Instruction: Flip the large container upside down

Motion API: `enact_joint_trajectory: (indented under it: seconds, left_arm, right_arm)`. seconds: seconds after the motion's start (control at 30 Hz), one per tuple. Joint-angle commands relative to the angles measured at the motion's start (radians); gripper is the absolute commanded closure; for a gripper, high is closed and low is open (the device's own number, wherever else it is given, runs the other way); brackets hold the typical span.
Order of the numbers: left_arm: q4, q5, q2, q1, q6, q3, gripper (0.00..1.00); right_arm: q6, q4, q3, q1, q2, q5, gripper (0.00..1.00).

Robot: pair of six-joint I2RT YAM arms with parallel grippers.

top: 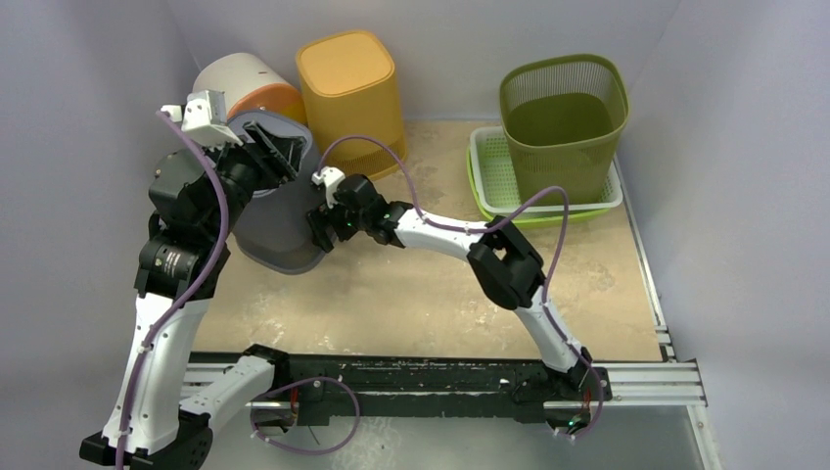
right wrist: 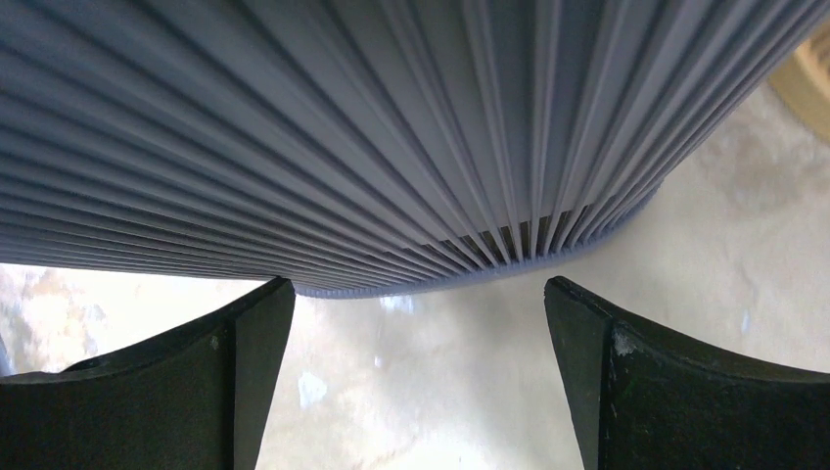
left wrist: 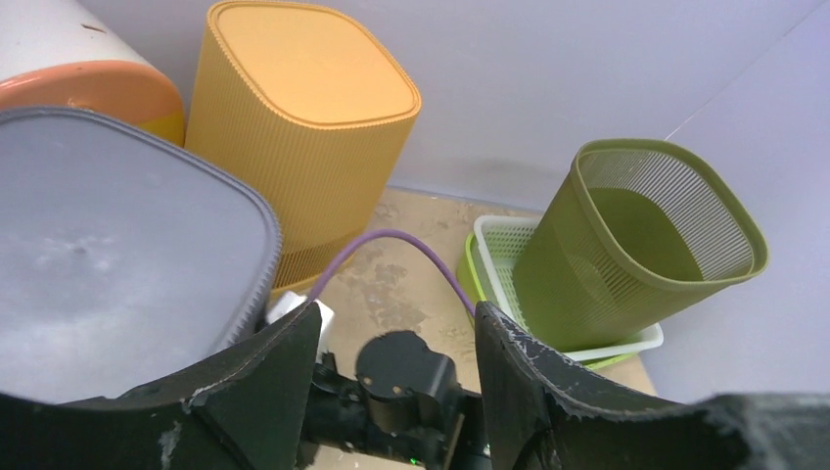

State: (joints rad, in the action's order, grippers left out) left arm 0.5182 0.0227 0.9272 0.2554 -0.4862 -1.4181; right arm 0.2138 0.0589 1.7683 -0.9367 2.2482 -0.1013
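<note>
We're starting w/ the desk [top: 411, 304]. The grey bin [top: 284, 235] is sitting toward the far-left corner, its closed flat btm facing up and its wider rim down by the desk top. We can't tell whether that rim is lying fully flat. In our judgement the flip is looking done, or close to it.

Along the far edge, the yellow bin [top: 347, 83] is standing just beside it, closed face up. The white bin [top: 240, 78] is tucked into the far-left corner behind. The basket [top: 563, 117] is standing in a tray [top: 484, 162] near the far-right corner, well apart.

The L gripper [left wrist: 396, 318] is hovering above the grey bin's upturned btm, jaws spread, gripping nothing. The R gripper [right wrist: 419, 299] is facing the ribbed side wall low down by the rim, jaws wide apart w/ nothing between them. We can't tell whether it's touching.

Handling, as we're judging it:
- **Weight and stiffness:** it's prob. thin moulded plastic, so light and hollow w/ walls that flex.
- **Surfaces:** the ribs are giving some friction, but the flat btm is offering nothing to pinch.
- **Best hold:** the rim edge, one finger inside and one outside.
- **Risk:** being light, it's likely to skid on the desk or knock the yellow bin.
</note>
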Motion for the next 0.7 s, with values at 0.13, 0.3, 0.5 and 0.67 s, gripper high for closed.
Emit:
enact_joint_trajectory:
  seconds: [0.13,0.3,0.5,0.67]
  left_arm:
    - [-0.054,-0.049,-0.032,-0.005,0.002,0.076,0.44]
    - [-0.057,-0.039,-0.040,-0.004,0.009,0.105,0.43]
    - [-0.057,-0.046,-0.043,-0.005,0.016,0.129,0.43]
    - [-0.046,-0.033,-0.048,-0.004,0.028,0.136,0.43]
  right_arm:
    - [0.039,0.039,0.373,0.006,0.214,-0.127,0.00]
    - [0.048,0.065,0.527,0.004,0.320,-0.188,0.00]
    - [0.068,0.155,0.588,0.005,0.376,-0.238,0.00]
    - [0.052,0.241,0.473,0.004,0.326,-0.241,0.00]
